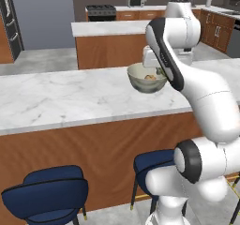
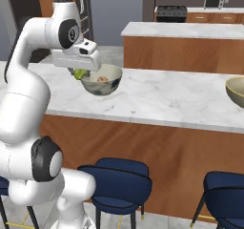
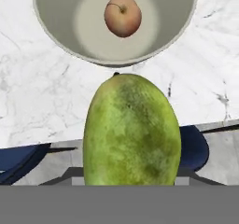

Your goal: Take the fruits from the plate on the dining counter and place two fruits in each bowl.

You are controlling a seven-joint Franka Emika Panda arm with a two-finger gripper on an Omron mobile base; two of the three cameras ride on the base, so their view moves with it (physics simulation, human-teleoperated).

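Observation:
My gripper (image 2: 77, 69) is shut on a green oblong fruit (image 3: 132, 129), which hangs above the dining counter (image 1: 70, 97) just short of the near rim of the pale grey bowl (image 3: 46, 27). The fruit covers my fingertips in the hand view. A reddish-brown apple (image 3: 122, 16) lies in the middle of that bowl (image 2: 101, 82). From the right base view the green fruit (image 2: 81, 74) shows at the bowl's left edge, under the hand. The beige bowl (image 2: 236, 90) stands on the same counter at the far right. The plate is out of view.
Dark blue stools (image 1: 47, 193) (image 2: 119, 180) stand along the counter's wood front. Behind the counter is a shorter marble-topped island (image 1: 110, 41). A stove (image 1: 101, 11) and a microwave (image 1: 136, 0) line the back wall.

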